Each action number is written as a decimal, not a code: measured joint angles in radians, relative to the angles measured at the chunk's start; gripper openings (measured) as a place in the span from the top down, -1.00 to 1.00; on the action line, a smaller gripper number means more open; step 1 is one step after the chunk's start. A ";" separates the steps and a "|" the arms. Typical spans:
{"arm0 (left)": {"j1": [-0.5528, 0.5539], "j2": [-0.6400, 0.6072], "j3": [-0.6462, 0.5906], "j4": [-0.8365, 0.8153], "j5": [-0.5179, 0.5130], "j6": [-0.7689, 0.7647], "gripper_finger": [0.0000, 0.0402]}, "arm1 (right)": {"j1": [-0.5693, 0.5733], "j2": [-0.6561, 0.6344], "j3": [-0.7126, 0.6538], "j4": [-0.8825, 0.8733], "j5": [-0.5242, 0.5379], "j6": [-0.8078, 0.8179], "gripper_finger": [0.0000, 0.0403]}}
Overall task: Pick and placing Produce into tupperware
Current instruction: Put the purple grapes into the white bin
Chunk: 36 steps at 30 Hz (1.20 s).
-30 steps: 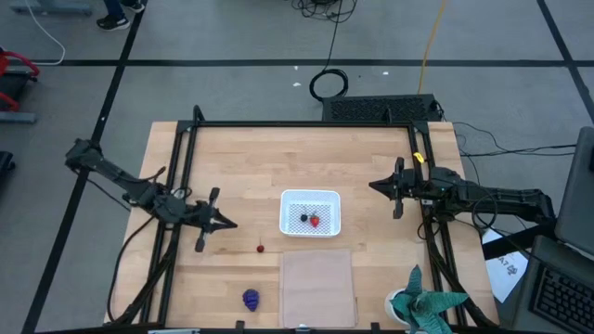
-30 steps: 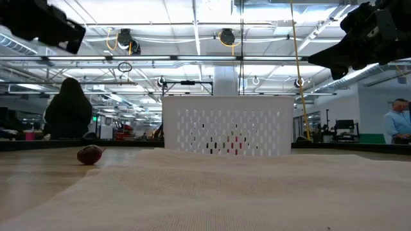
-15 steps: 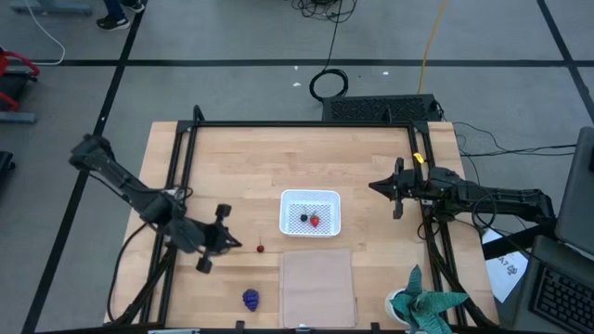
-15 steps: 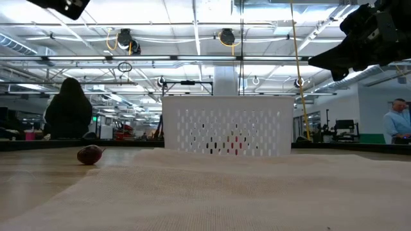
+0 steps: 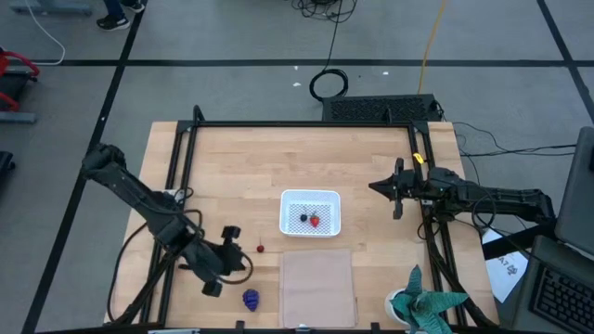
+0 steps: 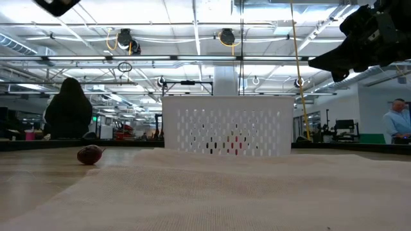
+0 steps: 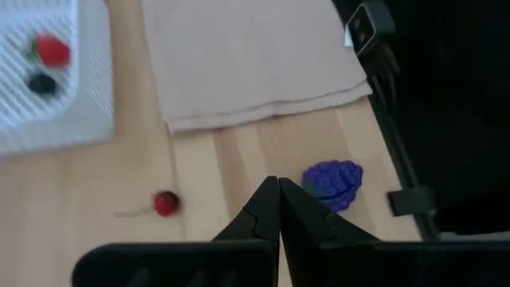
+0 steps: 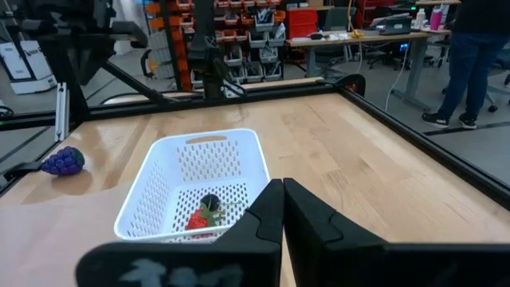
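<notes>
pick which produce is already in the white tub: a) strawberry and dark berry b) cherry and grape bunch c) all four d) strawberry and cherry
a: the high view shows the strawberry and dark berry inside the tub, while the cherry and grape bunch lie on the table outside it.

Left pincer point(image 5: 243, 269) moved down toward grape bunch point(image 5: 251, 299).

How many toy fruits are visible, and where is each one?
4. The strawberry and dark berry lie inside the white tub; the cherry and grape bunch lie on the table. None seems hidden.
</notes>
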 joint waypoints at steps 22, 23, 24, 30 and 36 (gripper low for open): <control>-0.019 0.245 -0.001 0.269 0.144 -0.214 -0.03 | 0.000 0.000 0.000 -0.035 0.000 -0.009 1.00; -0.021 0.244 -0.001 0.269 0.145 -0.226 -0.11 | 0.000 0.000 0.000 -0.035 0.000 -0.010 1.00; -0.024 0.244 -0.001 0.269 0.148 -0.246 -0.19 | 0.000 0.000 0.000 -0.036 0.000 -0.010 1.00; -0.056 0.244 -0.001 0.265 0.132 -0.289 -0.67 | 0.000 0.001 0.000 -0.041 0.000 -0.010 1.00; -0.061 0.244 -0.001 0.224 0.062 -0.315 -0.97 | 0.000 0.001 0.000 -0.057 -0.001 -0.004 1.00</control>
